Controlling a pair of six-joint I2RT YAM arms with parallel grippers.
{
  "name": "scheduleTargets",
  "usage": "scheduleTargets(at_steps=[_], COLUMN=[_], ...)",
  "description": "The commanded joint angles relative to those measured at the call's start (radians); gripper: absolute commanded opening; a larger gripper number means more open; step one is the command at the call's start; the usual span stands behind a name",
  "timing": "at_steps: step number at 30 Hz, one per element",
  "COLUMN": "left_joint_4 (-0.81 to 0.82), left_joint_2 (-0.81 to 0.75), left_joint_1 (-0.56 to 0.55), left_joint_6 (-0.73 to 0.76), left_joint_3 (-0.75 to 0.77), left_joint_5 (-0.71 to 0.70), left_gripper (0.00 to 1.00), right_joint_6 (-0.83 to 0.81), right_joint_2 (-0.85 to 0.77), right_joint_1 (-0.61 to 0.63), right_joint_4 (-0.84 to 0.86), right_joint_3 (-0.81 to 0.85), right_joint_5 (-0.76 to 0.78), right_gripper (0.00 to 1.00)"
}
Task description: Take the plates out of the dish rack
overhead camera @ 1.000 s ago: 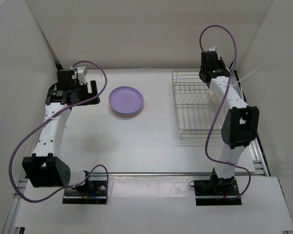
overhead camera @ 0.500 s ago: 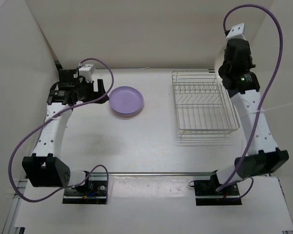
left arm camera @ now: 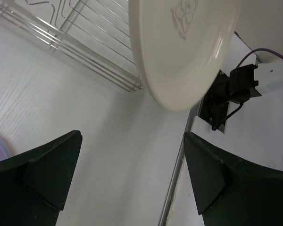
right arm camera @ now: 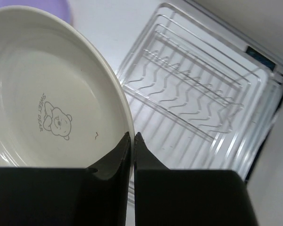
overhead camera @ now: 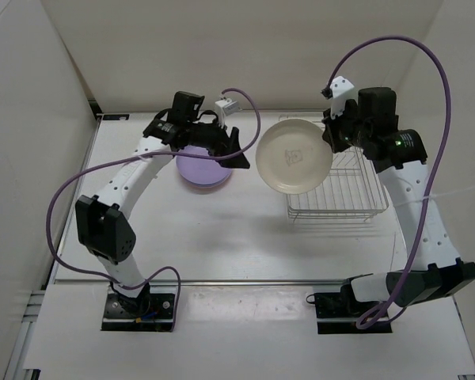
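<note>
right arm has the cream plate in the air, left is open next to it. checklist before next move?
1. Right end effector shut on cream plate rim: ok.
2. Left end effector open: ok.
3. Plate rim between left fingers: not ok, plate lies ahead of them.
4. Plate out of dish rack: ok.
5. Other plates left in rack: none visible, ok.
6. Purple plate lying flat: ok.
</note>
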Motion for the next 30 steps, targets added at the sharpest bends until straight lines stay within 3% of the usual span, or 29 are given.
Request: scheduleTargets(at_steps=[1, 7, 10, 16, 18, 21, 22, 24, 30], left_joint_4=[0.01, 0.01, 0.01, 0.01, 0.01, 0.01, 0.01, 0.021, 0.03], left_joint_2=[0.019, 0.039, 0.039, 0.048, 0.057, 0.067, 0.067, 0.067, 0.067], left_joint_1=[-0.033, -0.091, -0.101, -0.119, -0.119, -0.119, -0.119, -0.119, -0.119], left_joint_6=[-0.008, -0.017, -0.017, -0.028, -0.028, -0.047, -0.047, -0.057, -0.077], left_joint_3=[0.083, 0.103, 0.123, 0.151, 0.16, 0.16, 0.16, 0.16, 0.16], left_joint_5=[0.008, -0.082, -0.112, -0.124, -0.124, -0.133, -0.144, -0.156, -0.19], left_gripper=[1.0, 1.0, 0.95, 0.71, 0.67, 0.49, 0.36, 0.27, 0.23], right_joint_6=[0.04, 0.05, 0.05, 0.05, 0.05, 0.05, 0.05, 0.059, 0.07], right_joint_2=[0.005, 0.016, 0.016, 0.016, 0.016, 0.016, 0.016, 0.016, 0.016], right_joint_1=[-0.001, -0.001, -0.001, -0.001, -0.001, -0.001, -0.001, -0.001, -0.001], right_joint_4=[-0.015, -0.025, -0.025, -0.015, -0.015, -0.015, -0.015, -0.015, -0.015], right_joint_3=[0.052, 0.052, 0.043, 0.043, 0.043, 0.034, 0.034, 0.034, 0.043], right_joint_5=[-0.212, -0.213, -0.213, -0.222, -0.222, -0.21, -0.2, -0.191, -0.219], right_gripper=[0.0, 0.0, 0.0, 0.0, 0.0, 0.0, 0.0, 0.0, 0.0])
